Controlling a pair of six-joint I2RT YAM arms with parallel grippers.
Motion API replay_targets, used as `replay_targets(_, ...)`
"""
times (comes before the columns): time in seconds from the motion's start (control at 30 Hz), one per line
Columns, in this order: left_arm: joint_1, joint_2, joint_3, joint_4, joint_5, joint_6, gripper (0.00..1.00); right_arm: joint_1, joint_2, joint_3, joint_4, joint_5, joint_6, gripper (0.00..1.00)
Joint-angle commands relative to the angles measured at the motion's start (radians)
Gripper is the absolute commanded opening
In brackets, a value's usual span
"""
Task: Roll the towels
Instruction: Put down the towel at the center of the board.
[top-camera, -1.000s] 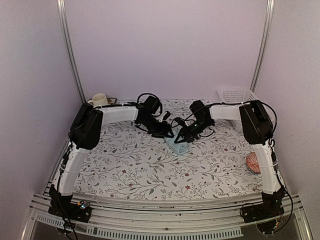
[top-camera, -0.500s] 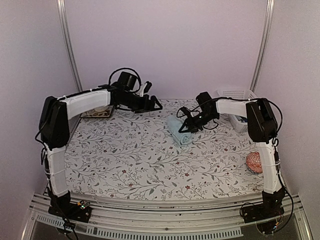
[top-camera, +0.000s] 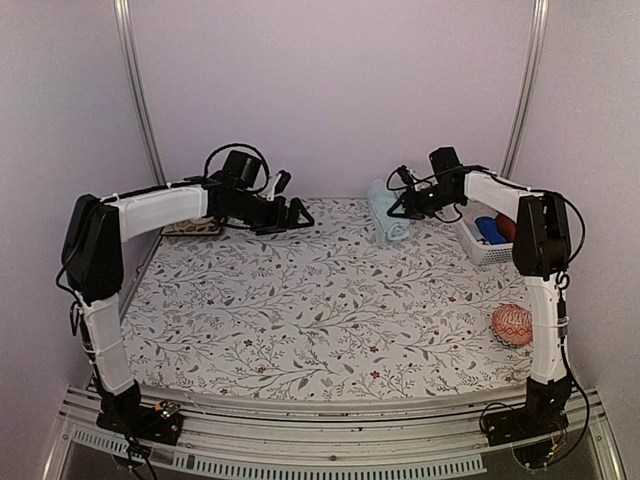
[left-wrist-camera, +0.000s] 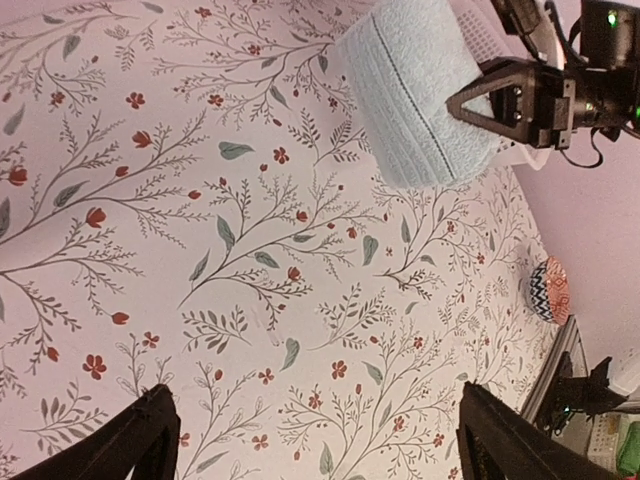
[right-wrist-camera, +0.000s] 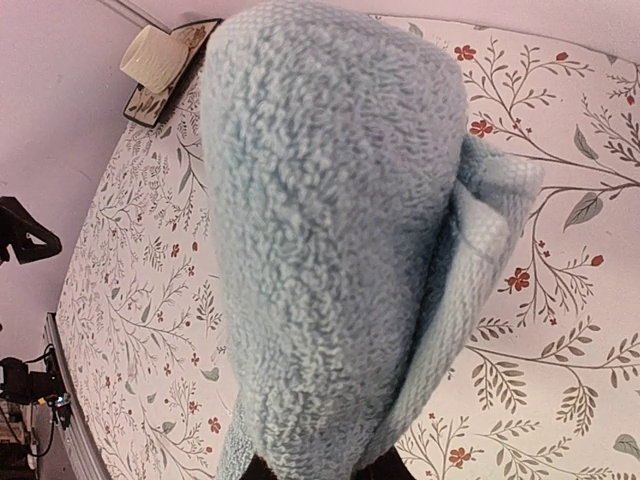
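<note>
Orange-pink patterned ball (top-camera: 512, 325) sits alone at the near right of the floral table (top-camera: 300, 330). Farther back on the left, the left gripper (top-camera: 291, 216) hangs above the tabletop with its jaws spread wide and nothing between them, well apart from the towel. At the far right, the right gripper (top-camera: 403, 202) is clamped on the rolled pale blue towel (top-camera: 386, 216), just left of the white basket (top-camera: 470, 240), which holds a small bright blue object (top-camera: 487, 229) and something dark red (top-camera: 507, 226) too small to make out.
</note>
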Motion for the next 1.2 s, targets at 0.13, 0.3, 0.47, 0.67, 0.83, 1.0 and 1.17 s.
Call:
replay_targets(0.13, -0.038, 0.127, 0.135, 0.051, 0.074, -0.063, 0.97, 0.038, -0.065, 0.030, -0.080, 0.138, -0.031, 0.02)
replay_targets(0.3, -0.042, 0.166, 0.144, 0.022, 0.061, -0.086, 0.97, 0.041, -0.133, -0.009, -0.114, 0.240, -0.071, 0.02)
replay_targets(0.47, -0.045, 0.213, 0.169, 0.012, 0.041, -0.147, 0.96, 0.071, -0.156, 0.025, -0.185, 0.375, -0.116, 0.02)
replay_targets(0.67, -0.047, 0.248, 0.184, -0.025, -0.024, -0.210, 0.97, 0.172, -0.044, 0.040, -0.222, 0.430, -0.146, 0.02)
replay_targets(0.83, -0.044, 0.241, 0.142, -0.043, -0.033, -0.211, 0.97, 0.267, 0.095, 0.050, -0.191, 0.427, -0.145, 0.02)
replay_targets(1.0, -0.027, 0.220, 0.068, -0.045, -0.023, -0.196, 0.97, 0.342, 0.151, 0.050, -0.155, 0.346, -0.152, 0.02)
replay_targets(1.17, -0.018, 0.219, 0.031, -0.037, 0.002, -0.207, 0.97, 0.360, 0.185, 0.047, -0.132, 0.257, -0.125, 0.02)
